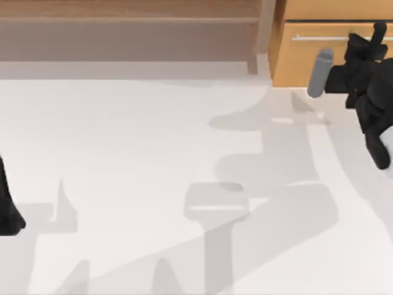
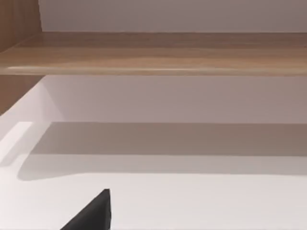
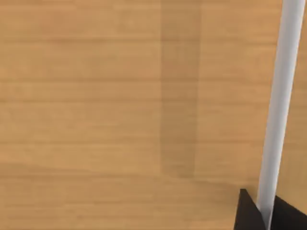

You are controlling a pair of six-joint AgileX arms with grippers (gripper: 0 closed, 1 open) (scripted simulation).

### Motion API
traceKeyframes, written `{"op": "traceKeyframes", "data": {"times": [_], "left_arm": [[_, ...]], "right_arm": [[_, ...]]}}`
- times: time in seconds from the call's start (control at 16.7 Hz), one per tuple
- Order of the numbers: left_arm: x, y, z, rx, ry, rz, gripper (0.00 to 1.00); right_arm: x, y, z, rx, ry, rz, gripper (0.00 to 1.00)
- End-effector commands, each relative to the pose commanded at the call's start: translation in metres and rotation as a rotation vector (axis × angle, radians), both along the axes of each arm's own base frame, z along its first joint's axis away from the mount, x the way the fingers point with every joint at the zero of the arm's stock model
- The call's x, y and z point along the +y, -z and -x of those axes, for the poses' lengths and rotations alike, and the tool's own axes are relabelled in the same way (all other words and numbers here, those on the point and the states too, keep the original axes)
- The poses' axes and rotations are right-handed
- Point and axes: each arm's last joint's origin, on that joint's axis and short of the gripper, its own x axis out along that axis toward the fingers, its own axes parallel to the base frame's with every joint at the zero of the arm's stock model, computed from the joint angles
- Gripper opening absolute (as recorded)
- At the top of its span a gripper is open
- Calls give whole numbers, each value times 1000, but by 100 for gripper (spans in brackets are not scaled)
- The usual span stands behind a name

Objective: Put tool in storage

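The right tool [image 1: 376, 32] grips the drawer [image 1: 295, 61] by its handle [image 1: 319, 37], a bar lying left-to-right, so I'd pull straight outward. The left arm [image 1: 9, 209] idles far left

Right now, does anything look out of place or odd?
Nothing stands out. The drawer sits straight and closed, and the right gripper has its fingers on either side of the handle. The left arm is parked at the table's left edge.
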Motion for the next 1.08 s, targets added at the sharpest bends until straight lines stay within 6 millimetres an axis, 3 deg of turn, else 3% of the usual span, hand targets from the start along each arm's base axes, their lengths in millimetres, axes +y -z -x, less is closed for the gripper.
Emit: {"op": "traceKeyframes", "data": {"times": [0.3,0.72,1.08], "left_arm": [[0,0,0,0,0,0,100],[0,0,0,0,0,0,100],[0,0,0,0,0,0,100]], "right_arm": [[-3,8,42,35,5,5,0],[-3,4,50,14,5,2,0],[-3,5,93,21,9,1,0]]}}
